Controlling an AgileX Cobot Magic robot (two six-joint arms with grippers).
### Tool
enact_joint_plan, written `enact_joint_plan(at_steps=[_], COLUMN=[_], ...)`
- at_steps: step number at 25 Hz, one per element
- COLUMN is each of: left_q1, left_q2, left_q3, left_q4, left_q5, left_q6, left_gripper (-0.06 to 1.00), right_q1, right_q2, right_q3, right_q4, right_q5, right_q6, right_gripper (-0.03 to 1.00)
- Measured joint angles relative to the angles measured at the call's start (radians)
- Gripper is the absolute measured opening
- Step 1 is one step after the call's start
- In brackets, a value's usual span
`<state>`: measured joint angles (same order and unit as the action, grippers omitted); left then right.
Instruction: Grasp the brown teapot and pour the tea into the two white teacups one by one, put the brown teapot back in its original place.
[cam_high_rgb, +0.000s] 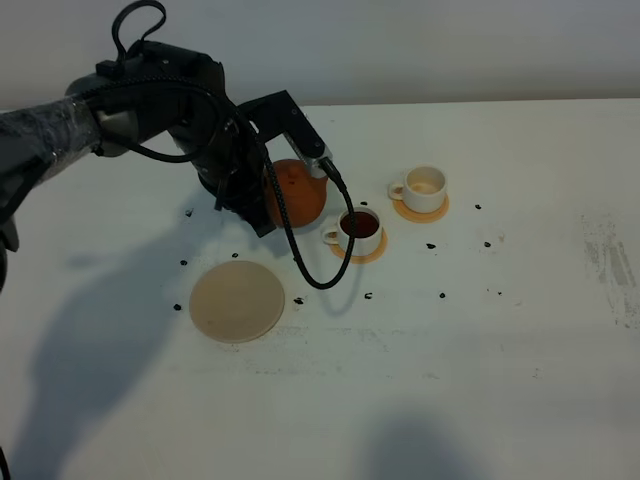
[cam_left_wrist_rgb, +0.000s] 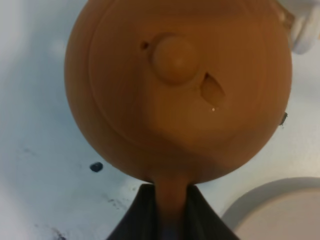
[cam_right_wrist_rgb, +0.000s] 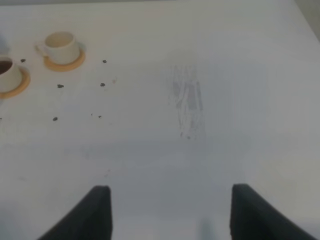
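- Presently, the left gripper (cam_left_wrist_rgb: 170, 191) was clamped on the handle (cam_left_wrist_rgb: 171, 202) of the teapot (cam_high_rgb: 297, 192), with its dark fingers (cam_left_wrist_rgb: 137, 220) pressing the handle from both sides.
- We located the teapot off the big coaster (cam_high_rgb: 237, 300), just beside the near cup (cam_high_rgb: 358, 228). We could not tell how far it was tilted, and no stream of tea was discernible.
- The near cup held dark tea, so we judged the first pour done or close to done.
- The far cup (cam_high_rgb: 425, 185) showed a pale interior with no dark liquid. We judged the second pour not yet done.
- The big coaster lay bare on the table (cam_high_rgb: 500, 350), so the return of the teapot was also outstanding.
- The right gripper (cam_right_wrist_rgb: 170, 190) hung over bare table with its jaws apart. It held nothing and stood well apart from both cups.
- We therefore rated the task as roughly one third complete: one pour and the put-back were left.
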<state>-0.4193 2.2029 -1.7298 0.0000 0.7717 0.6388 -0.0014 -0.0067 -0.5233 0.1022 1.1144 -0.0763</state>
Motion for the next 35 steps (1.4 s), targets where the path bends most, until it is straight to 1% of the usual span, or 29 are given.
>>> enact_joint_plan(at_steps=[7,14,18,22,24,27,31,35], left_q1=[0.000,0.003,0.004,0.005,0.004,-0.002,-0.004,-0.004], left_q2=[0.036,0.045,0.047,0.045,0.045,0.046,0.055,0.066], left_q3=[0.000,-0.005,-0.045,-0.115,-0.153,-0.197,-0.232,-0.246], left_q4=[0.000,0.000,0.000,0.006,0.015,0.021,0.021,0.022], left_q5=[0.004,0.007,0.019,0.021,0.021,0.022,0.018,-0.008], left_q6=[-0.036,-0.042,-0.040,-0.025,-0.005,0.065,0.141,0.199], left_gripper=[0.08,0.08,0.08,0.08,0.08,0.08,0.08,0.08], right_q1=[0.000,0.000,0.000,0.000,0.000,0.000,0.000,0.000], right_q2=[0.000,0.000,0.000,0.000,0.000,0.000,0.000,0.000], right_q3=[0.000,0.000,0.000,0.000,0.000,0.000,0.000,0.000], right_q4=[0.000,0.000,0.000,0.000,0.000,0.000,0.000,0.000], right_q5=[0.000,0.000,0.000,0.000,0.000,0.000,0.000,0.000], right_q6=[0.000,0.000,0.000,0.000,0.000,0.000,0.000,0.000], right_gripper=[0.50,0.50,0.50,0.50,0.50,0.50,0.50,0.50])
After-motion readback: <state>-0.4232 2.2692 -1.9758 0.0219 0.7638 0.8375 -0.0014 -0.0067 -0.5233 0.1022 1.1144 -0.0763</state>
